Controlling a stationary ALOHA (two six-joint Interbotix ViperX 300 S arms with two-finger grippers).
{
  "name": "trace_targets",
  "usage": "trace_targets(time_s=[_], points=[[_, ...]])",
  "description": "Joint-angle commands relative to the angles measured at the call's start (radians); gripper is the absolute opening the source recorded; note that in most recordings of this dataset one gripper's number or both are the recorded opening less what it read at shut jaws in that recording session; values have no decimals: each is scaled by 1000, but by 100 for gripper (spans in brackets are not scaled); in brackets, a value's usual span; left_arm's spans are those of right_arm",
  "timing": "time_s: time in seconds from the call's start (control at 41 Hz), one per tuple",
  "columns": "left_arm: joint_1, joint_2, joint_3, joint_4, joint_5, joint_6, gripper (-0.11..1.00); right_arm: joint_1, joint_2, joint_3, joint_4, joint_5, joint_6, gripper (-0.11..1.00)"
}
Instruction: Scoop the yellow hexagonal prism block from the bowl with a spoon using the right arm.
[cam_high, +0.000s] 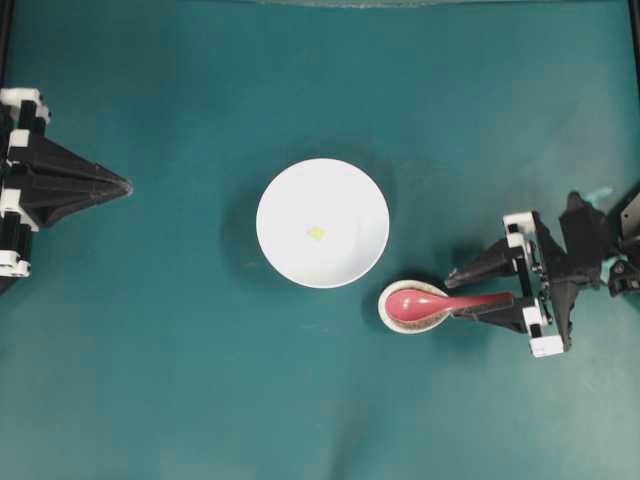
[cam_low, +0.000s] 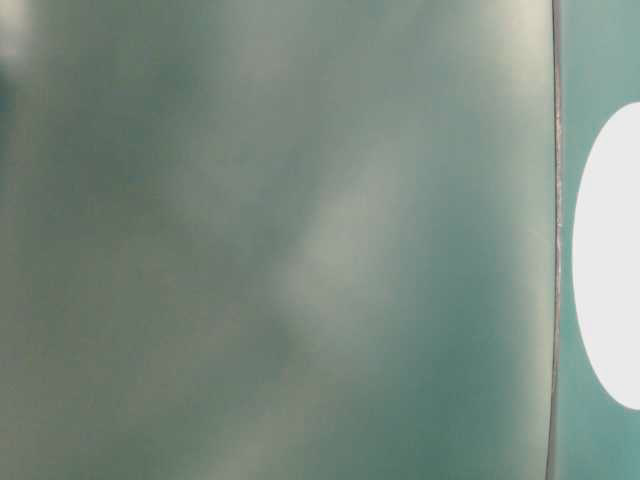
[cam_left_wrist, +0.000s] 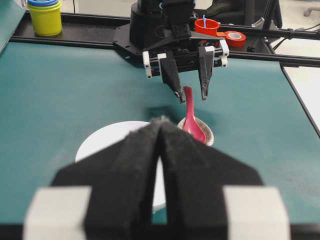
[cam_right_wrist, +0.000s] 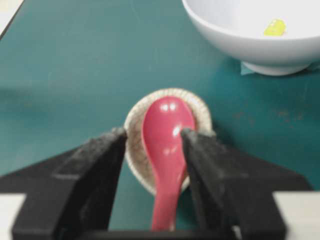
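1. Table (cam_high: 150, 380): you have a teal surface carrying every item listed below.
2. Bowl (cam_high: 350, 195): a round glossy white dish near the middle of your overhead view. It holds one item only, entry 6. In your right wrist view it sits beyond the spoon, at the upper right (cam_right_wrist: 235, 37).
3. Left gripper (cam_high: 115, 186): parked at the left edge of your overhead view, well apart from the bowl. Its fingers are pressed together with no gap and nothing between them (cam_left_wrist: 160, 127).
4. Right gripper (cam_high: 462, 292): you will find it to the right of the small dish, jaws spread wide. One finger stands on each side of the spoon's handle. In the right wrist view (cam_right_wrist: 152, 137) there is a gap on the left side; the right finger looks close against the spoon's edge, though you cannot tell whether it touches. It grasps nothing.
5. Small dish (cam_high: 388, 312): a speckled beige oval just below and right of the bowl. It holds the scoop of the spoon (cam_high: 420, 303), pink-red and glossy, with the handle pointing out over the rim toward the right gripper.
6. Yellow hexagonal prism block (cam_high: 316, 233): tiny, pale yellow, lying on the floor of the bowl near its centre (cam_right_wrist: 274, 27).
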Motion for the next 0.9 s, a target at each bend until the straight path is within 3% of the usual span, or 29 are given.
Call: trace_targets(time_s=[0.0, 0.171, 0.415, 0.878], points=[[0, 9, -17, 2, -8, -2, -1, 55, 20, -2, 63, -40, -8, 53], [-2, 9, -17, 3, -8, -2, -1, 112, 63, -2, 126, -54, -8, 53], [0, 9, -17, 2, -11, -2, -1, 120, 69, 25, 164, -51, -15, 53], [-2, 9, -17, 2, -11, -2, -1, 120, 69, 23, 166, -2, -48, 53]])
